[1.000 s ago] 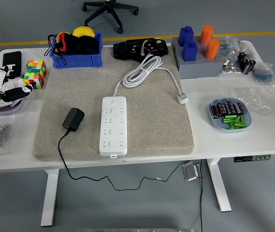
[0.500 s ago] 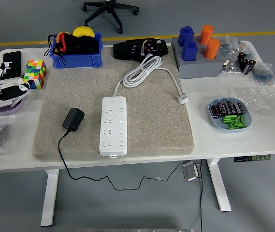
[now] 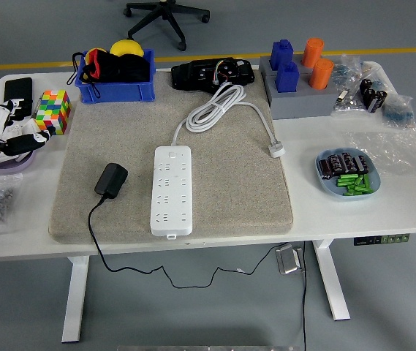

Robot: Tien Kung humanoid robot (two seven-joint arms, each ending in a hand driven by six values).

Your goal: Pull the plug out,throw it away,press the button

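Observation:
A white power strip (image 3: 172, 189) lies lengthwise in the middle of a grey felt mat (image 3: 229, 183). Its white cord (image 3: 222, 102) coils at the mat's back and ends in a white plug (image 3: 275, 151) on the right. A black adapter plug (image 3: 110, 179) lies on the mat to the left of the strip, apart from it. Its black cable (image 3: 98, 241) runs off the near edge. My left hand (image 3: 14, 139) hovers at the far left edge, fingers spread and empty. My right arm is out of view.
A colourful cube (image 3: 53, 111) and a black phone (image 3: 17, 91) lie at the back left. A blue bin (image 3: 116, 69) and a black device (image 3: 215, 73) stand at the back. A grey block with blue and orange pegs (image 3: 295, 84) and a blue plate of batteries (image 3: 346, 174) sit at the right.
My left hand drew back to the left, then came slightly back in. The fingers stay spread. Nothing on the mat has moved.

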